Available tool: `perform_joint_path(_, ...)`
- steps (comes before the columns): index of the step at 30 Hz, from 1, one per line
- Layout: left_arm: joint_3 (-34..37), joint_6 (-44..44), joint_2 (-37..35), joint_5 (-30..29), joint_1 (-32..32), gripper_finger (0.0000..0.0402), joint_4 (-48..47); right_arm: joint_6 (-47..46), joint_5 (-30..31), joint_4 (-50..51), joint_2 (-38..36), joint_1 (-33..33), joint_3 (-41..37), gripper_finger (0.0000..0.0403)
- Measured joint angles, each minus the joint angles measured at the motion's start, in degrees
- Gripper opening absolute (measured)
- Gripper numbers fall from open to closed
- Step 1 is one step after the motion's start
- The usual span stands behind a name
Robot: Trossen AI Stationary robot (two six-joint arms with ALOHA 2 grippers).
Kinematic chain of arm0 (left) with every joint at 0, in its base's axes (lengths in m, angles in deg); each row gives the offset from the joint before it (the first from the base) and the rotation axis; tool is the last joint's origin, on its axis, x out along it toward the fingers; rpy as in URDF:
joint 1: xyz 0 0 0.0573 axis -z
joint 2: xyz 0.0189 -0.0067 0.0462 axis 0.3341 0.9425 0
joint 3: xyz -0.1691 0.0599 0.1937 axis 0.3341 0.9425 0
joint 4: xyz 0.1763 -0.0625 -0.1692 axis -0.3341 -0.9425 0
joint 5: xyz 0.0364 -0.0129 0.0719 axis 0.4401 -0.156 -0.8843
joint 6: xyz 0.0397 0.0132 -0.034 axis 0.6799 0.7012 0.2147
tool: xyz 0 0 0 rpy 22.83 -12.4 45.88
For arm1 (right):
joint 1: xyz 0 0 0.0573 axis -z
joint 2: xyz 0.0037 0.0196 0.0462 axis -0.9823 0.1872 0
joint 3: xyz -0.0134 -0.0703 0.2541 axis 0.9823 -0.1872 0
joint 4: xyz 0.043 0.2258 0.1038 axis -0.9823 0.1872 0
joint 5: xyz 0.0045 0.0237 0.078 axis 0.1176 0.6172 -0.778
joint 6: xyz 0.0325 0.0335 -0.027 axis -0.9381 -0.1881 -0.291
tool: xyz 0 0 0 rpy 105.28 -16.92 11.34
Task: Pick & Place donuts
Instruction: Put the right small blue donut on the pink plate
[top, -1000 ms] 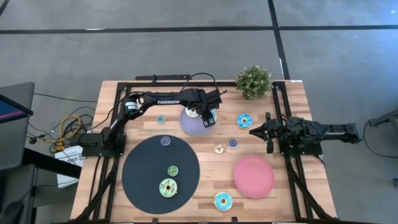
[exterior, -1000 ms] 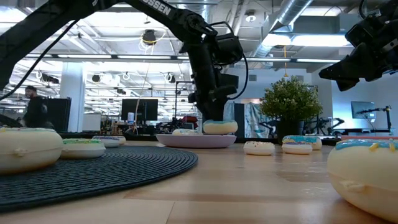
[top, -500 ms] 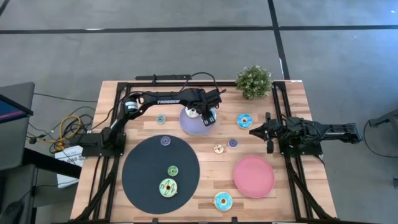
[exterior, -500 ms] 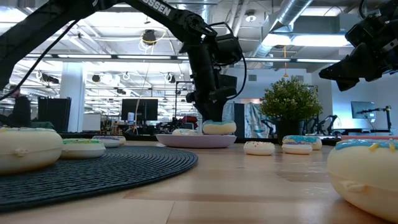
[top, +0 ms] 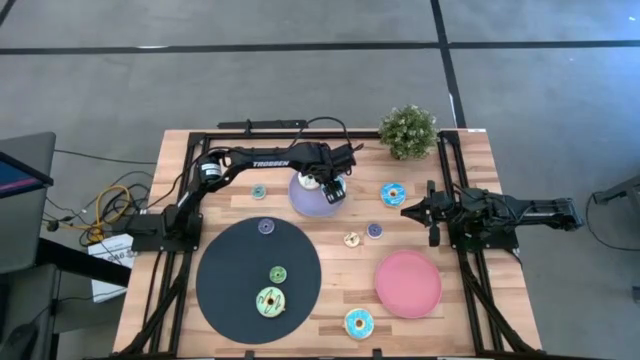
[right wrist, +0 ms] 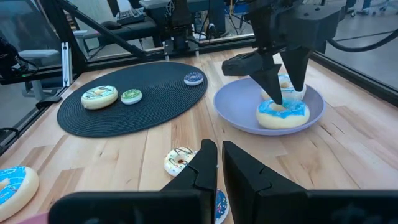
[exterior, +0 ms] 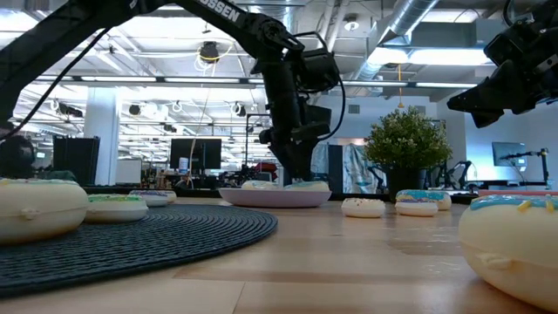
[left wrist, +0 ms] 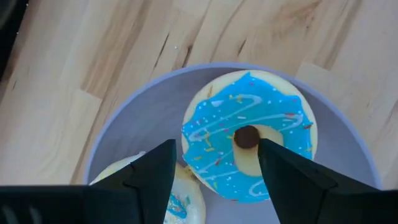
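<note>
On the lavender plate (top: 306,200), at one o'clock from the black mat (top: 240,290), lay a blue-iced donut (left wrist: 249,146). The left gripper (left wrist: 214,165) straddled it, fingers spread, apparently released. It looked light, rigid and smooth; gripping across the ring suits. The right gripper (right wrist: 219,163) waited at three o'clock, pinched together.

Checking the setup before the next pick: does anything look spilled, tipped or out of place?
Nothing stands out. The blue donut lies flat on the lavender plate beside another donut, the left gripper open just over it. The other donuts lie flat, the plant upright.

Bright, even overhead light with soft shadows; the low view blurs the nearest donut (exterior: 510,249).
</note>
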Motion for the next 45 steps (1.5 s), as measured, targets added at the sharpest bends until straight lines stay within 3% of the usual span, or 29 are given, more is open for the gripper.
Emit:
perform_joint_path(7,-2.2,0.0,-1.6,-1.6,0.5,0.0222,-1.6,0.0,0.0,0.0,0.0,0.0,0.0,0.0017)
perform_joint_path(12,-1.4,2.8,-8.3,-7.5,3.3,0.0219,-1.3,0.0,0.0,0.0,0.0,0.0,0.0,0.0017)
perform_joint_path(15,2.5,4.0,-12.9,-9.9,5.4,0.0196,-1.0,0.0,0.0,0.0,0.0,0.0,0.0,0.0017)
perform_joint_path(26,32.9,1.5,-35.8,-4.9,9.6,0.0012,18.4,0.0,0.0,0.0,0.0,0.0,0.0,0.0017)
perform_joint_path(33,47.8,-1.5,-51.8,-9.4,13.6,0.0001,21.5,0.0,0.0,0.0,0.0,0.0,0.0,0.0017)
perform_joint_path(45,73.5,-2.3,-80.2,-11.0,19.3,0.0000,30.5,0.0,0.0,-0.3,0.0,0.0,0.0,0.0017)
